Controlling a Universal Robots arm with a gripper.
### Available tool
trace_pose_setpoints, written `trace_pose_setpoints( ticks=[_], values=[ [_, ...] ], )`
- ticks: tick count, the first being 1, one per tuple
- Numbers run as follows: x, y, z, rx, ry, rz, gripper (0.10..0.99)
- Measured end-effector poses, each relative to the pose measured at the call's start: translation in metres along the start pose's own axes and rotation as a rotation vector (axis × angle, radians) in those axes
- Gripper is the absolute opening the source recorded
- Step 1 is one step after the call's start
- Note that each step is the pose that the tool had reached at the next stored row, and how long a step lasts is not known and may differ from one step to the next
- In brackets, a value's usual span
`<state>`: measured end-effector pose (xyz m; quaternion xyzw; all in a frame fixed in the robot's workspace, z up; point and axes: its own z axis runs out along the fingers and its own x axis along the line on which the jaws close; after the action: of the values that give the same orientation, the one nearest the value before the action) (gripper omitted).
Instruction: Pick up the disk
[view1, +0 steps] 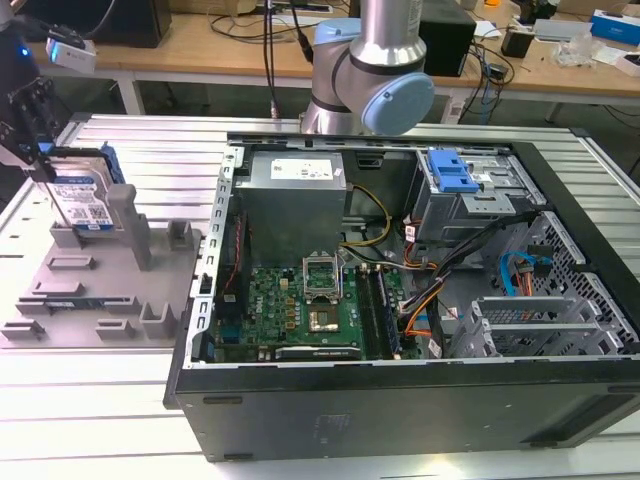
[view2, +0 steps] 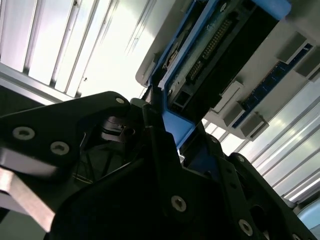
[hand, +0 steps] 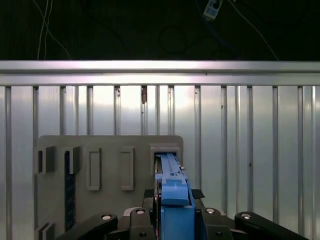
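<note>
Currently, we find the disk (view1: 80, 195) standing on edge at the far end of the grey fixture plate (view1: 60, 300), at the exterior view's left, just beside a tall grey post (view1: 128, 222) and well apart from the open computer case (view1: 400, 420). We judge the principal risk to be binding: if the disk is tilted as it rises, its lower edge or blue side rail (hand: 172, 192) may catch on the slot walls and drag the fixture plate across the ribbed metal table (hand: 250, 150). A second risk is slippage, since the grasp appears to sit on the narrow upper edge; a shallow purchase on smooth plastic could let the disk rotate or drop back. A collision with the adjacent post is also possible if the path drifts sideways. We note the gripper (view1: 32, 125) at the disk's top, and in both wrist views its black fingers (hand: 200, 194) bracket the blue rail closely on either side, so we read the claw as closed on the disk. The disk presents a silver body with a white-and-blue label facing the near side; in the second wrist view we see its dark underside (view2: 225, 55) with a connector row, framed by blue plastic.
</note>
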<state>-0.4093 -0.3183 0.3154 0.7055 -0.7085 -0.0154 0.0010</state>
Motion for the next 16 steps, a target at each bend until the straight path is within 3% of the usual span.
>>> trace_pose_setpoints(
  ticks=[5, 16],
  values=[
    [0.0009, 0.0004, -0.0190, 0.000, -0.0093, 0.000, 0.369],
    [0.0078, 0.0018, -0.0831, 0.000, -0.0238, -0.001, 0.369]
  ],
)
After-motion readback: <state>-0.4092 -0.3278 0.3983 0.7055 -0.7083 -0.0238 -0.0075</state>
